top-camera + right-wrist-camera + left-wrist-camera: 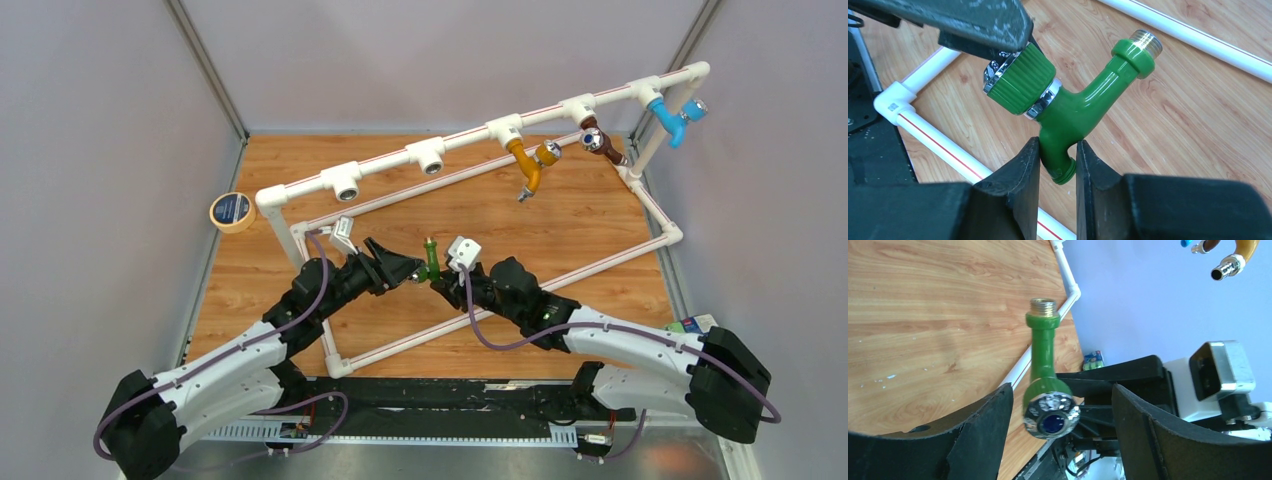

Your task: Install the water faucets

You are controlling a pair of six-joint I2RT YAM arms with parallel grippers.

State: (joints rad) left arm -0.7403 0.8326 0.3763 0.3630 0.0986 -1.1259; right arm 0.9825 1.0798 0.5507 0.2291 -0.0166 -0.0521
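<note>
The green water faucet hangs above the table's middle, brass thread pointing away. My right gripper is shut on its lower spout. My left gripper is open, and the silvery blue-dotted knob sits between its fingers with a gap on each side. In the right wrist view one left finger overlaps, without touching, the top of the knob. Orange, brown and blue faucets hang from the white pipe.
Two open T fittings sit on the raised pipe's left part. The pipe frame's lower rail runs under both grippers. A roll of tape lies at the table's left edge. Grey walls close in three sides.
</note>
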